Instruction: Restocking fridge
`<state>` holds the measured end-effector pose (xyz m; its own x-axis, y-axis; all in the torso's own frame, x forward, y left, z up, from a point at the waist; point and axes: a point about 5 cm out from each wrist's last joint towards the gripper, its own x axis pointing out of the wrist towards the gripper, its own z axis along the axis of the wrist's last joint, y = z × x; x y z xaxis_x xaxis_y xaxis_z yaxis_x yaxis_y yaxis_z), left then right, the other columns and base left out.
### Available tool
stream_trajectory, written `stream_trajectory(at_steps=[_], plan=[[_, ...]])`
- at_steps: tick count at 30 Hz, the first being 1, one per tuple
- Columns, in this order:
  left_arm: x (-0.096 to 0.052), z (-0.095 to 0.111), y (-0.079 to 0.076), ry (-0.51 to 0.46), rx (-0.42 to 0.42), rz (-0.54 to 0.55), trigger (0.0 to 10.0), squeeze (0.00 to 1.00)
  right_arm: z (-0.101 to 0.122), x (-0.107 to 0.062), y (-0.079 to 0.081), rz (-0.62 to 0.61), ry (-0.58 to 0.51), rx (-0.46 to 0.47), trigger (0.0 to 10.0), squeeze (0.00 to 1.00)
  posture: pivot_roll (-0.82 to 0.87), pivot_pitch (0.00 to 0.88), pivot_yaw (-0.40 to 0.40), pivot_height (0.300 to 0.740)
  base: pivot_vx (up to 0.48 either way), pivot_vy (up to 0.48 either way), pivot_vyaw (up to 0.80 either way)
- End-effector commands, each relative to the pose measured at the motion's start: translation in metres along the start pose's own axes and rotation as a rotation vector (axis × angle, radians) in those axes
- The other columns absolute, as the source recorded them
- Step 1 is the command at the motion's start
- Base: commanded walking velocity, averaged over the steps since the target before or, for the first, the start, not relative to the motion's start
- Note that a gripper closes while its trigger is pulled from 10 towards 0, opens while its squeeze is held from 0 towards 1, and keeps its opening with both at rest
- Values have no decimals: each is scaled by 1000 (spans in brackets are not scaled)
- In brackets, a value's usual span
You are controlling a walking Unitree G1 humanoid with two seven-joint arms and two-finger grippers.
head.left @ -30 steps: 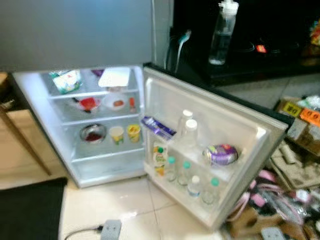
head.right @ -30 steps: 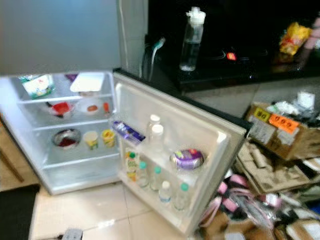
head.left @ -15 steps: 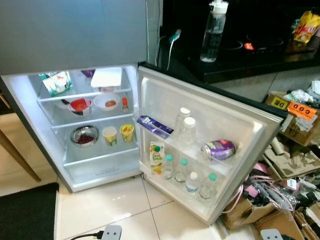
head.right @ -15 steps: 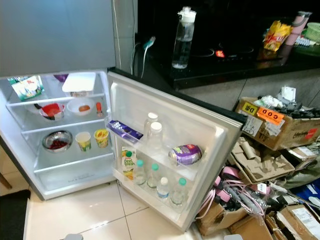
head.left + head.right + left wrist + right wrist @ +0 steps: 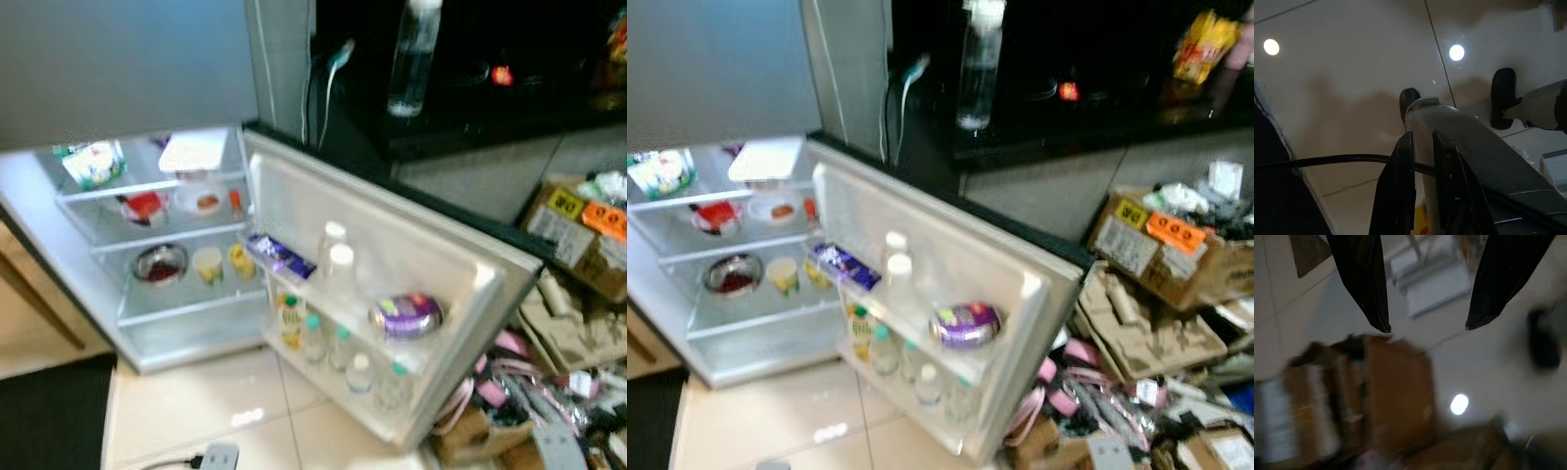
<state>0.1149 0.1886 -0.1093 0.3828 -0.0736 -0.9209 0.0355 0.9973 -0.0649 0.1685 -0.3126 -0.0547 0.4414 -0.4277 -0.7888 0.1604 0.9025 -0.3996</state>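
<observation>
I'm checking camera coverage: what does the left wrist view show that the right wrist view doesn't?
Left wrist view: the left gripper, with a black cable running behind it.
Right wrist view: the right gripper, open, above a blurred brown box.
Both: a pale tiled floor with round lamp glare on it.

The small fridge stands on the tiled floor, lit inside, with its door swung wide open beside the cabinet. On the fridge's shelves sit a white lidded box, a steel bowl and two cups. The door's racks hold clear bottles, a juice carton and a purple packet.
</observation>
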Motion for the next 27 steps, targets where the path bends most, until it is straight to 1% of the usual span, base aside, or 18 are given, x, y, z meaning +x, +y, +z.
stream_trajectory(at_steps=[1,3,5,7,9,10,11,12,14,15,16,17,19,21,23,24,26,27], plan=[[-1,-15,-2,52,-14,-11,10000,0,12,0,-6,-39,-47,58,10000,0,-76,0,-43,740,0,0,0],[-2,-15,-1,52,-15,-11,10000,0,33,0,-19,-81,-123,164,10000,0,-76,0,-43,740,0,0,0],[-2,-15,-1,51,-19,-10,10000,0,70,-4,-38,-92,-272,337,10000,0,-72,0,-44,740,0,0,0],[-2,-16,0,51,-22,-8,10000,0,102,-10,-51,-73,-400,464,10000,0,-72,0,-44,740,0,0,0],[-2,-16,0,51,-23,-8,10000,0,120,-15,-57,-39,-474,533,10000,0,-72,0,-44,740,0,0,0],[-2,-16,0,51,-23,-8,10000,0,120,-15,-57,-39,-474,533,10000,0,-72,0,-44,740,0,0,0],[-2,-16,0,52,-24,-8,10000,0,130,-18,-58,-5,-516,568,10000,0,-72,0,-44,740,0,0,0],[-2,-17,0,53,-25,-9,10000,0,143,-22,-60,22,-568,578,4314,0,-66,0,-45,740,0,0,0],[-2,-17,0,53,-25,-9,10000,0,143,-22,-60,22,-568,578,4314,0,-66,0,-45,740,0,0,0],[-2,-18,0,54,-27,-9,10000,0,154,-27,-63,46,-616,599,0,0,-66,0,-45,740,0,0,0],[-2,-18,0,54,-29,-9,10000,0,165,-31,-66,60,-659,610,0,0,-66,0,-45,740,0,0,0],[-2,-18,0,54,-29,-9,10000,0,165,-31,-66,60,-659,610,0,0,-66,0,-45,740,0,0,0],[-3,-19,0,54,-33,-8,10000,0,185,-40,-68,121,-749,654,0,0,-61,0,-47,740,0,0,0],[-3,-19,0,54,-35,-8,10000,0,189,-42,-68,149,-771,664,0,0,-61,0,-47,740,0,0,0],[-3,-19,1,54,-35,-7,10000,0,199,-47,-60,256,-828,659,0,0,-62,0,-44,740,0,0,0],[-3,-19,1,54,-35,-7,10000,0,199,-47,-60,256,-828,659,0,0,-62,0,-44,740,0,0,0],[-3,-19,1,54,-34,-6,10000,0,207,-51,-46,397,-866,616,0,0,-64,0,-42,740,0,0,0],[-3,-19,1,54,-34,-6,10000,0,207,-51,-46,397,-866,616,0,0,-64,0,-42,740,0,0,0]])
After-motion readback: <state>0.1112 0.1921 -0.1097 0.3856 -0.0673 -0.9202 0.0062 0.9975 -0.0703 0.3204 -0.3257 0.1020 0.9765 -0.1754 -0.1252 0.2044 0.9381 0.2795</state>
